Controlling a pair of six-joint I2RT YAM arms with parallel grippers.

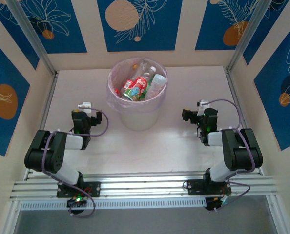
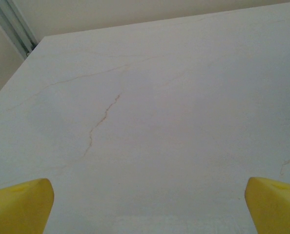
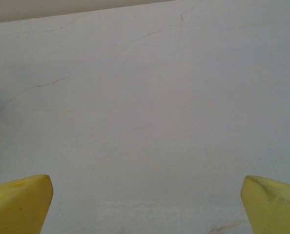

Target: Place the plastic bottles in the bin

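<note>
Left end effector (image 1: 85,109): it hangs over the desk (image 1: 194,83). In its wrist view, its yellow fingers (image 2: 20,207) sit at the two bottom corners of the frame. The jaws are spread wide with nothing between them, and bare pale desk with fine brownish veins lies ahead.

Right end effector (image 1: 195,114): same condition. Its yellow fingers (image 3: 18,202) stand far apart and grip nothing, over the same veined surface.

The bin (image 1: 140,117): you will find it ahead of both end effectors and between them. It is forward and to the right of the left one, and forward and to the left of the right one, nearer the left. It touches neither. It is a round white pail standing upright, with a translucent pink-lilac bag folded over the rim.

The plastic bottles (image 1: 141,85): every bottle in view lies inside the bin, heaped at mixed angles. You can make out clear bodies with red labels, one green piece low on the side toward the left end effector, and one pale bottle on the side toward the right end effector. The heap overlaps, so an exact count cannot be taken.
</note>
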